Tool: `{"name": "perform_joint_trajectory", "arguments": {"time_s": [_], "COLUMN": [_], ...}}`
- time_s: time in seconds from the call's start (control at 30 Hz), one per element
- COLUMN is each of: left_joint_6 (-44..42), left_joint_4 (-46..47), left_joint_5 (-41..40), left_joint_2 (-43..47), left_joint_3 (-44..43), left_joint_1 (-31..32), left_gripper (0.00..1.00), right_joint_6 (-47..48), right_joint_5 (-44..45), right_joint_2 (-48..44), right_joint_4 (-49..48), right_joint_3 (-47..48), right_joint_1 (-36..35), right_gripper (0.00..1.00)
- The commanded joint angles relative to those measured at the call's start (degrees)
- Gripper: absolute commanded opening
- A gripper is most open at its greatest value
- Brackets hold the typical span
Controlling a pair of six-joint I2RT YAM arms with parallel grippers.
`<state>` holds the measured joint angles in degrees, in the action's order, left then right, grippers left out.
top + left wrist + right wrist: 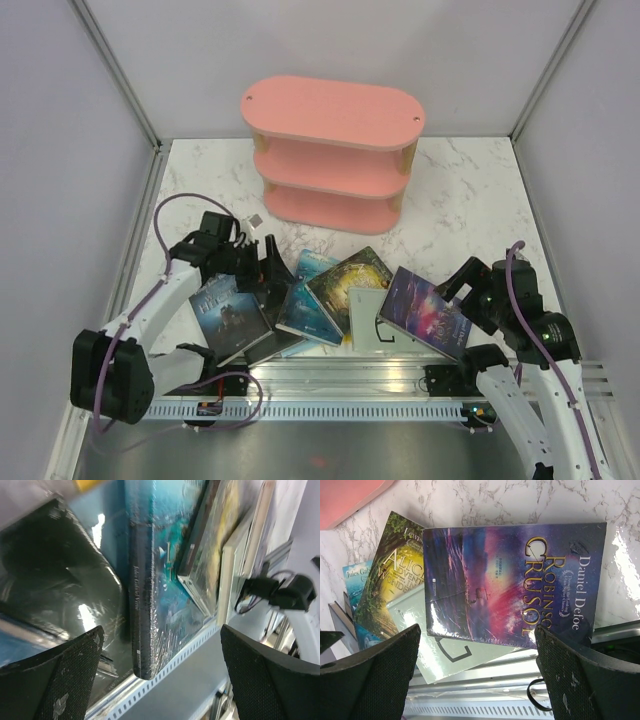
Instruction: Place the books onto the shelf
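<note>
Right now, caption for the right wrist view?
Open right end effector hovers over the purple Robinson Crusoe book atop a pale book.

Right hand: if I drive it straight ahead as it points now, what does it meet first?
Most likely the Robinson Crusoe book, lying dead ahead of the open right hand; depth unclear.

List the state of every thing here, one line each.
shelf: upright, no books on it.
books: lying in an overlapping heap by the near edge.
purple book: cover up, resting partly on a pale book.
left claw: open, above the heap, holding nothing.
right claw: open, above the purple book, holding nothing.
</note>
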<state>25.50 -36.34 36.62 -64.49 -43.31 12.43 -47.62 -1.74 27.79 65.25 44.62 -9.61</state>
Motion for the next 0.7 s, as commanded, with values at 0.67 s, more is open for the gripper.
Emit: {"name": "perform_joint_trajectory", "arguments": {"time_s": [0.67], "left_joint_6": [19.24], "left_joint_4": [29.39], "left_joint_5": [17.96], "left_joint_2": [-7.22], "left_joint_3": [21.95], "left_joint_1": [8.67], "left_gripper": [0.58], "right_joint_6": [-3.71], "right_joint_5": [4.28], "right_joint_2": [-2.21], "right_joint_4": [4.97], "right_joint_3": [0.91], "right_joint_1": [-0.06], "right_gripper": [0.97]}}
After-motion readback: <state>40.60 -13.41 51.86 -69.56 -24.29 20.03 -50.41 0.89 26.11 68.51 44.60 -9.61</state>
